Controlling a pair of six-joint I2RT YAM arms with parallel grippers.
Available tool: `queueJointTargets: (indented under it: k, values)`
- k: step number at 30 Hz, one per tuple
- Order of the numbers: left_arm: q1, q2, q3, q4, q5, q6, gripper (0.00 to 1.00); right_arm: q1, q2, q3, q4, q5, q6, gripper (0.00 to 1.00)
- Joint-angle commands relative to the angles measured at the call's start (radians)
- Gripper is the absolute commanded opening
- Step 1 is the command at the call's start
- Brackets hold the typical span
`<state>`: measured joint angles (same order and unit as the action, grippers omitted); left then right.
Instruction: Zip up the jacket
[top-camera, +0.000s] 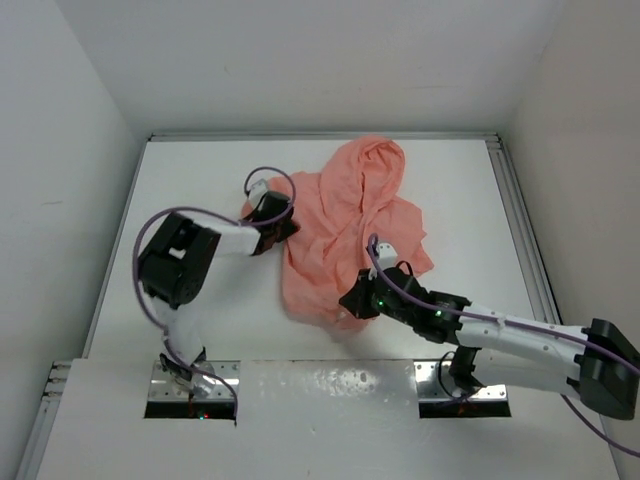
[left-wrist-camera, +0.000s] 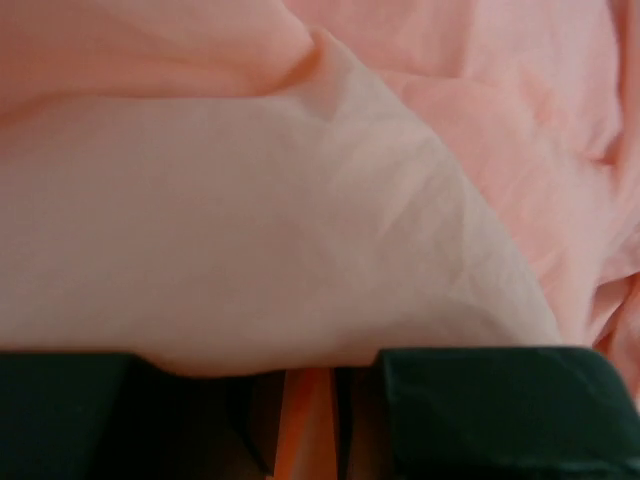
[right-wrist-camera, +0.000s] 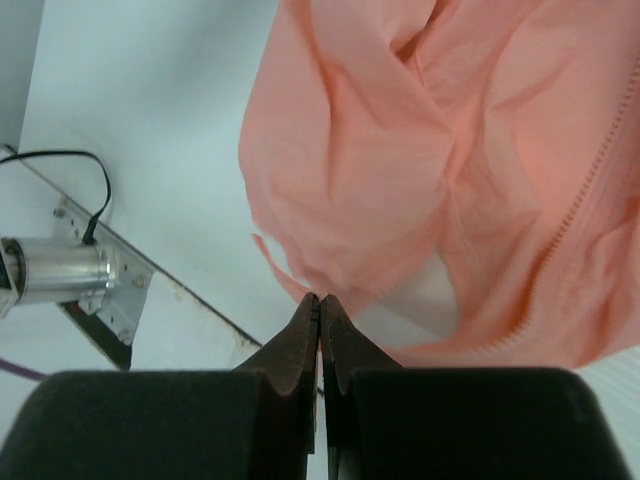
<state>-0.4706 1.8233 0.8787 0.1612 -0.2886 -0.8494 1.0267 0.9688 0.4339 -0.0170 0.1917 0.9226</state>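
Keep right gripper (right-wrist-camera: 320, 305) pinched shut on jacket (right-wrist-camera: 400, 150) hem. Close left gripper (left-wrist-camera: 310, 405), now narrow around a fold, hold unconfirmed, fully before spreading fabric to expose zipper teeth (right-wrist-camera: 575, 215).

Table (top-camera: 200, 190): white, matte
Walls (top-camera: 300, 60): white, at 9, 12, 3 o'clock
Rail (top-camera: 517, 215): metal, 3 o'clock
Plates (top-camera: 225, 380): metal, 6 o'clock

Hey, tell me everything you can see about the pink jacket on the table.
The jacket is salmon-pink, thin, soft fabric, lying crumpled in folds on the white table, with what looks like its hood toward the far side. A row of zip teeth runs along one edge. A fold lies between the fingers of the left gripper at its left side; the right gripper, shut, has its tips at the near hem.
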Motion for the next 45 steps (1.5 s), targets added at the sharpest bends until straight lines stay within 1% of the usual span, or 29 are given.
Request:
queueJointTargets:
  k: [1,2,3,4,5,6,7,8,9,11,12,13,14,16,17,18,19,20,21,22,23,25,27,30,31,33,39,42,45]
  values:
    - [0.0,0.186,0.257,0.02,0.118,0.104,0.19,-0.008,0.05,0.06,0.121,0.061,-0.018,0.0]
    - [-0.002,0.28,0.328,-0.027,0.121,0.136,0.19,-0.01,0.08,0.071,0.135,0.075,-0.01,0.0]
    - [-0.003,0.324,0.486,-0.063,0.13,0.153,0.19,-0.01,0.096,0.074,0.152,0.086,-0.007,0.0]
    - [-0.01,0.361,0.562,-0.104,0.158,0.167,0.2,-0.011,0.113,0.081,0.164,0.112,-0.001,0.0]
    - [-0.017,0.382,0.61,-0.142,0.161,0.179,0.21,-0.013,0.128,0.091,0.164,0.132,0.001,0.0]
    - [-0.028,0.367,0.615,-0.155,0.152,0.203,0.25,-0.013,0.146,0.094,0.167,0.15,0.005,0.0]
    - [-0.049,0.338,0.58,-0.141,0.151,0.211,0.29,-0.013,0.149,0.091,0.172,0.167,0.01,0.0]
    - [-0.057,0.299,0.533,-0.093,0.152,0.216,0.33,-0.014,0.15,0.083,0.187,0.204,0.012,0.0]
    - [-0.062,0.2,0.408,-0.062,0.154,0.213,0.4,-0.014,0.146,0.066,0.196,0.215,0.018,0.0]
    - [-0.062,0.08,0.256,0.018,0.141,0.194,0.47,-0.014,0.134,0.048,0.216,0.244,0.028,0.0]
    - [-0.06,-0.043,0.115,0.033,0.125,0.175,0.53,-0.014,0.124,0.025,0.227,0.247,0.041,0.0]
    - [-0.062,-0.103,0.044,0.047,0.123,0.164,0.55,-0.014,0.119,0.019,0.232,0.252,0.044,0.0]
    - [-0.065,-0.227,-0.081,0.066,0.127,0.138,0.57,-0.016,0.116,0.006,0.232,0.265,0.054,0.0]
    - [-0.104,-0.353,-0.194,0.063,0.115,0.116,0.57,-0.019,0.113,0.002,0.239,0.265,0.056,0.0]
    - [-0.129,-0.468,-0.289,0.052,0.105,0.078,0.57,-0.023,0.116,0.008,0.238,0.264,0.056,0.0]
    - [-0.19,-0.519,-0.328,0.043,0.098,0.052,0.58,-0.024,0.12,0.011,0.242,0.264,0.053,0.0]
    - [-0.218,-0.56,-0.366,0.028,0.101,0.021,0.58,-0.027,0.129,0.014,0.244,0.264,0.05,0.0]
    - [-0.25,-0.643,-0.448,0.038,0.103,-0.055,0.58,-0.028,0.133,0.022,0.244,0.267,0.045,0.0]
    - [-0.294,-0.679,-0.489,0.052,0.118,-0.098,0.58,-0.03,0.136,0.025,0.249,0.265,0.044,0.0]
    - [-0.316,-0.712,-0.533,0.114,0.123,-0.134,0.58,-0.031,0.139,0.028,0.247,0.267,0.042,0.0]
    - [-0.332,-0.761,-0.611,0.164,0.135,-0.19,0.59,-0.031,0.139,0.031,0.25,0.268,0.042,0.0]
    - [-0.371,-0.759,-0.638,0.257,0.216,-0.229,0.6,-0.033,0.139,0.038,0.249,0.267,0.042,0.0]
    - [-0.394,-0.727,-0.61,0.276,0.233,-0.22,0.6,-0.036,0.137,0.043,0.239,0.265,0.044,0.0]
    - [-0.424,-0.664,-0.577,0.325,0.229,-0.204,0.61,-0.037,0.131,0.051,0.238,0.252,0.044,0.0]
    - [-0.424,-0.65,-0.573,0.377,0.236,-0.206,0.62,-0.037,0.127,0.051,0.238,0.244,0.045,0.0]
    - [-0.424,-0.593,-0.563,0.421,0.25,-0.208,0.62,-0.037,0.122,0.052,0.23,0.235,0.048,0.0]
    - [-0.425,-0.507,-0.52,0.503,0.25,-0.186,0.62,-0.036,0.091,0.045,0.223,0.218,0.058,0.0]
    - [-0.425,-0.447,-0.492,0.527,0.252,-0.186,0.59,-0.037,0.077,0.042,0.221,0.21,0.068,0.0]
    - [-0.428,-0.412,-0.5,0.575,0.241,-0.215,0.49,-0.037,0.065,0.039,0.219,0.209,0.07,0.0]
